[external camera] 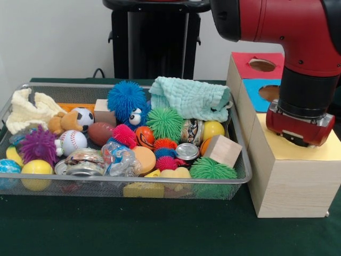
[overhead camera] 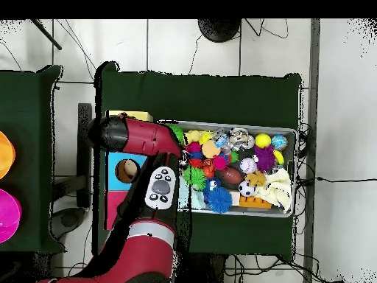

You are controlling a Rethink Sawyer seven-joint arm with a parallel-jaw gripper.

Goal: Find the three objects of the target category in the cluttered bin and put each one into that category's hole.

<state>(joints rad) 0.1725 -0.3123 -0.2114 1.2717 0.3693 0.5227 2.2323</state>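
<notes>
Wire bin [external camera: 241, 160], on green table [external camera: 160, 229], contents left to right in the front view:
- cream cloth [external camera: 29, 111], far left corner
- purple spiky ball [external camera: 38, 145]; yellow ball [external camera: 36, 169] in front of it
- teddy [external camera: 63, 122], soccer ball [external camera: 83, 117], baseball [external camera: 72, 141]
- jar [external camera: 84, 161] on its side, near front wall
- brown football [external camera: 100, 133]
- blue spiky ball [external camera: 126, 100] with googly eyes
- pink spiky ball [external camera: 124, 135]
- green spiky ball [external camera: 164, 123], centre
- mint cloth [external camera: 189, 98], draped at back right
- tin [external camera: 187, 151], lid up
- wooden cube [external camera: 222, 150], tilted against right wall
- second green spiky ball [external camera: 212, 169], front right corner

Wooden box [external camera: 290, 181], just right of bin: red panel [external camera: 258, 65] with hole at the back, blue panel [external camera: 264, 93] with hole next, yellow panel [external camera: 319, 152] nearest.

Arm [external camera: 298, 48]: red and black, wrist [external camera: 300, 124] down over the yellow panel. Gripper hidden beneath the wrist in both views; its opening and any load cannot be told.
</notes>
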